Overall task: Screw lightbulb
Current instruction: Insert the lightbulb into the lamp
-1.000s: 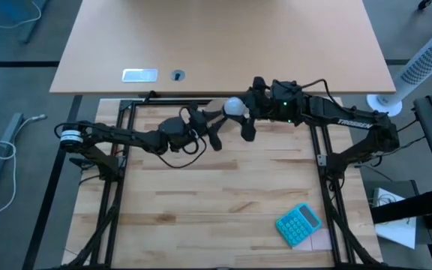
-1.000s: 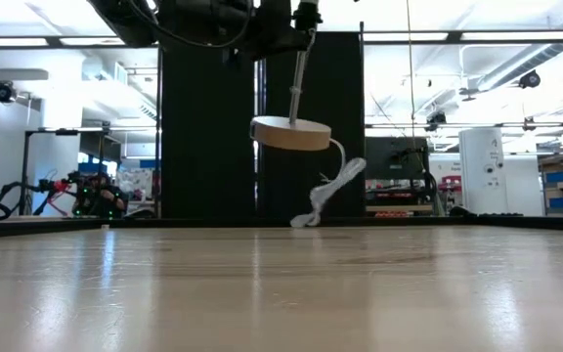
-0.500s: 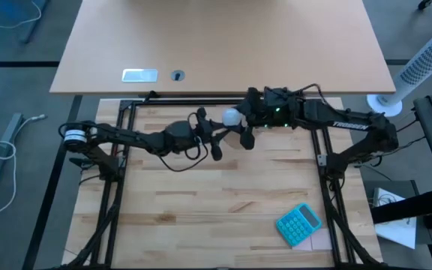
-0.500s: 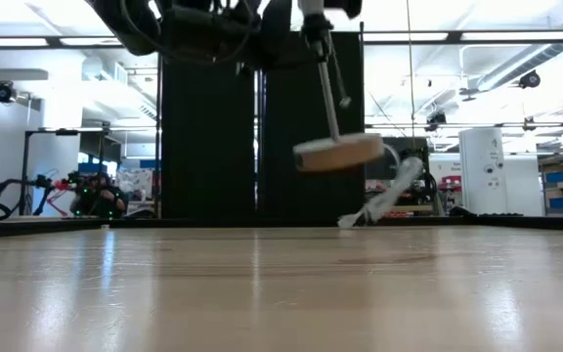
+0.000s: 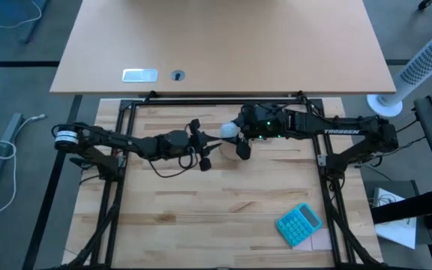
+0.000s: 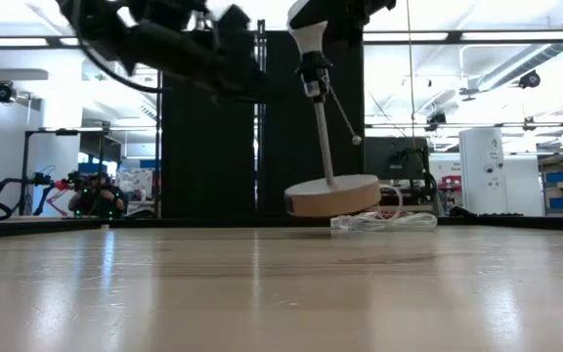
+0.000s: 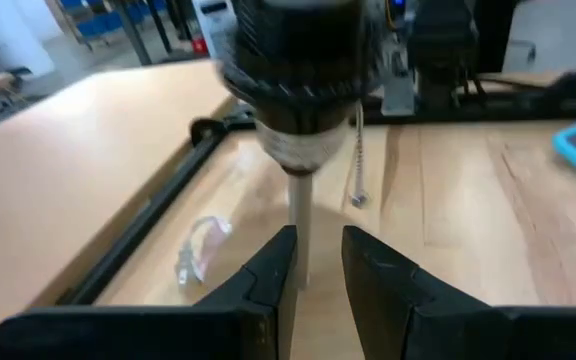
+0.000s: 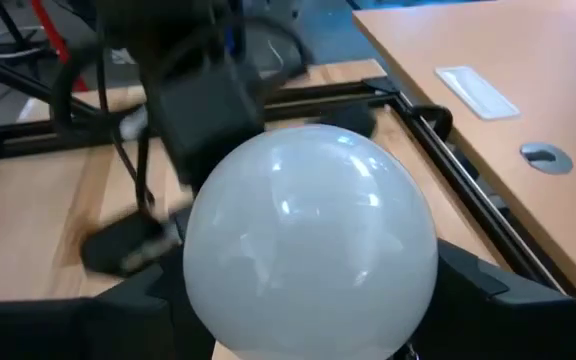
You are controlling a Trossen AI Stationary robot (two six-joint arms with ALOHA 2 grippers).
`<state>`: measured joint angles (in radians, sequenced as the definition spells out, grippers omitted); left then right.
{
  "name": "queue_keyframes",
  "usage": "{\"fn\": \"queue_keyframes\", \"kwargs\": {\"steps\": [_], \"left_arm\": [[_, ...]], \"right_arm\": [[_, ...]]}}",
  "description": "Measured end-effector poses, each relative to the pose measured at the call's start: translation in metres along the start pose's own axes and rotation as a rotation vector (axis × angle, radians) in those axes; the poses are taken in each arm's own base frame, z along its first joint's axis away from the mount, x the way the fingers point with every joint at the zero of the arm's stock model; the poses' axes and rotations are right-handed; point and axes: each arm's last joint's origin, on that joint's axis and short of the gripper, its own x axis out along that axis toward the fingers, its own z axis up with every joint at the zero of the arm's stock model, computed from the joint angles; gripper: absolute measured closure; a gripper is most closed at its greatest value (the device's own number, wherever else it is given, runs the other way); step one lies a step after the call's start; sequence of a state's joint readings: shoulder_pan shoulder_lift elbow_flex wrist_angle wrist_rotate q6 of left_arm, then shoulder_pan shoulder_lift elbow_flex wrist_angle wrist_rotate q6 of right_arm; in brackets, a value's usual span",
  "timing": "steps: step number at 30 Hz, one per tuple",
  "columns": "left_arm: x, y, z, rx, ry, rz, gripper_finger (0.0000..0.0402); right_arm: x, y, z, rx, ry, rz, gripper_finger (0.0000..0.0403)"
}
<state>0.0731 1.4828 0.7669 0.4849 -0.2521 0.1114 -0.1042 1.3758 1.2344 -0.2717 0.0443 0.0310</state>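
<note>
1. We see the lightbulb (image 5: pixel 231 128) held high above the rear middle of the bench (image 5: pixel 216 217), gripped by the right gripper (image 5: pixel 238 135), whose fingers (image 8: pixel 488 280) stand part-open around the white globe (image 8: pixel 310 245).

2. The left gripper (image 5: pixel 205 142) lies just beside it. Its fingers (image 7: pixel 273 270) are nearly shut but clear of the thin pale stem (image 7: pixel 301 230) below the dark socket (image 7: pixel 298 60).

3. The lamp base (image 6: pixel 332 196), a tan wooden disc, hangs at the foot of that stem, slightly tilted. In the low view it rides low over the bench; we cannot tell whether it touches.

4. What has changed: a second ago the disc hung higher and farther to one side in the low view. Half a second ago it was swinging at an angle. It has now dropped, and its white cord (image 6: pixel 384 222) lies along the bench rather than dangling.

5. Both arms have also shifted toward the front in the high view, the bulb travelling with them.

6. We judge that bulb and socket are joined, the screwing step is done and the lamp is being lowered to the bench. The lowered base may soon steady the lamp on the bench.

7. A blue calculator (image 5: pixel 299 224) rests well apart, near the front right.
</note>
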Motion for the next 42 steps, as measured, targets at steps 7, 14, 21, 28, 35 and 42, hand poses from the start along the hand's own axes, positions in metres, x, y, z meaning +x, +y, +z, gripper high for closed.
{"fn": "queue_keyframes", "kwargs": {"steps": [7,14,21,28,35,42], "left_arm": [[-0.051,0.013,-0.005,-0.028,-0.061,0.016,0.0329],[-0.099,0.026,-0.006,-0.137,-0.166,0.036,0.0316],[-0.117,0.029,-0.008,-0.204,-0.129,-0.034,0.0247],[-0.116,0.028,-0.010,-0.199,-0.106,-0.042,0.0187],[-0.117,0.028,-0.011,-0.206,-0.093,-0.043,0.0140],[-0.117,0.029,-0.005,-0.210,-0.047,-0.045,0.0098]], "right_arm": [[0.006,-0.002,-0.002,0.032,-0.106,-0.012,0.0170],[0.027,-0.009,-0.018,0.141,-0.236,-0.069,0.0164],[0.052,-0.003,-0.021,0.163,-0.207,-0.001,0.0171],[0.072,-0.003,-0.023,0.159,-0.171,0.003,0.0154],[0.069,-0.003,-0.023,0.113,-0.160,-0.003,0.0134],[0.052,-0.003,-0.020,0.063,-0.118,-0.013,0.0082]]}}
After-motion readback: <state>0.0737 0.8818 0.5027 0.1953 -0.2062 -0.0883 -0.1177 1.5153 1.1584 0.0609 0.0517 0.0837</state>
